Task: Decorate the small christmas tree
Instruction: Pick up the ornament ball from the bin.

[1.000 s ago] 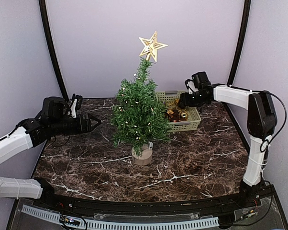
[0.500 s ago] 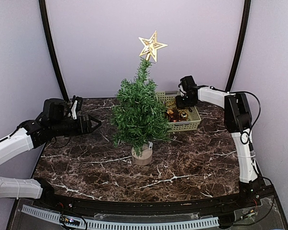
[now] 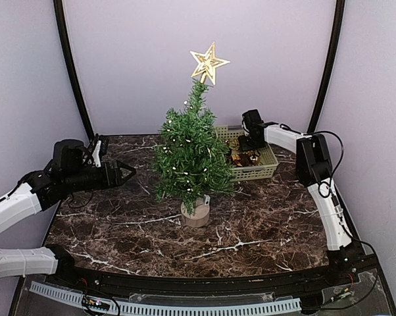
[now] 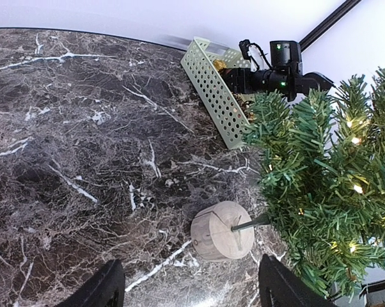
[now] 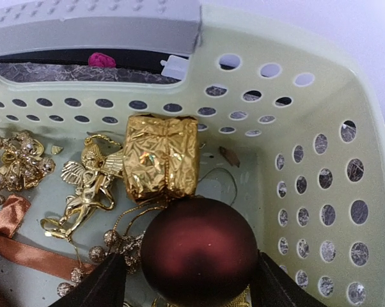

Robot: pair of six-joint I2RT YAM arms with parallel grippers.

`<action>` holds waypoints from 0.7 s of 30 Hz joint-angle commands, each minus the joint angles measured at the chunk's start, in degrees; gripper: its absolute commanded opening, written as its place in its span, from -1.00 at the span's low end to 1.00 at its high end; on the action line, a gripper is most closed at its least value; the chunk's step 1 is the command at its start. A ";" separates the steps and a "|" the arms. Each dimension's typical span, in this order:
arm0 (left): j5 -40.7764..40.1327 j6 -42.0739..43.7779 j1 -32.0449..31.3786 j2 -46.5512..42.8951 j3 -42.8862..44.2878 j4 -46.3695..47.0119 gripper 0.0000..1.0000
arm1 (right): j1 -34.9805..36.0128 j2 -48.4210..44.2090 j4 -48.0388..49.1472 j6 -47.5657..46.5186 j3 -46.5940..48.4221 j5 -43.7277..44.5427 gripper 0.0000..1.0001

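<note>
The small christmas tree [image 3: 191, 155] stands mid-table in its round tan base [image 3: 196, 212], with a gold star [image 3: 208, 64] on top and small lights lit. It also shows in the left wrist view [image 4: 327, 192]. My left gripper [image 3: 125, 172] is open and empty, left of the tree, pointing at it. My right gripper [image 3: 247, 141] is open, down in the pale green basket [image 3: 267, 172]. In the right wrist view its fingers [image 5: 100, 284] flank a dark red ball [image 5: 199, 259]. A gold foil gift box [image 5: 160, 157] and a gold angel [image 5: 84, 188] lie just beyond.
The basket wall [image 5: 320, 128] is close on the right of the ball. Gold bead sprigs [image 5: 16, 163] and a copper ribbon [image 5: 10, 217] lie at the basket's left. The basket [image 4: 218, 89] stands behind the tree, near the back wall.
My right gripper has swung left and down into the basket. My left gripper has barely moved. The tree's lights went off and came on again.
</note>
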 commanded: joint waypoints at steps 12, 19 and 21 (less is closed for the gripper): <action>0.39 -1.71 0.40 -4.60 -1.49 -1.29 0.47 | -0.67 -4.87 3.52 -1.80 -3.21 -2.22 -0.07; 1.24 -0.20 0.35 -5.72 -1.68 -1.80 0.47 | -0.67 -17.18 3.83 -1.26 -12.07 -8.25 -0.10; 1.62 0.42 0.36 -6.28 -1.91 -1.76 0.47 | -0.67 -21.11 4.00 -0.80 -15.22 -9.97 -0.10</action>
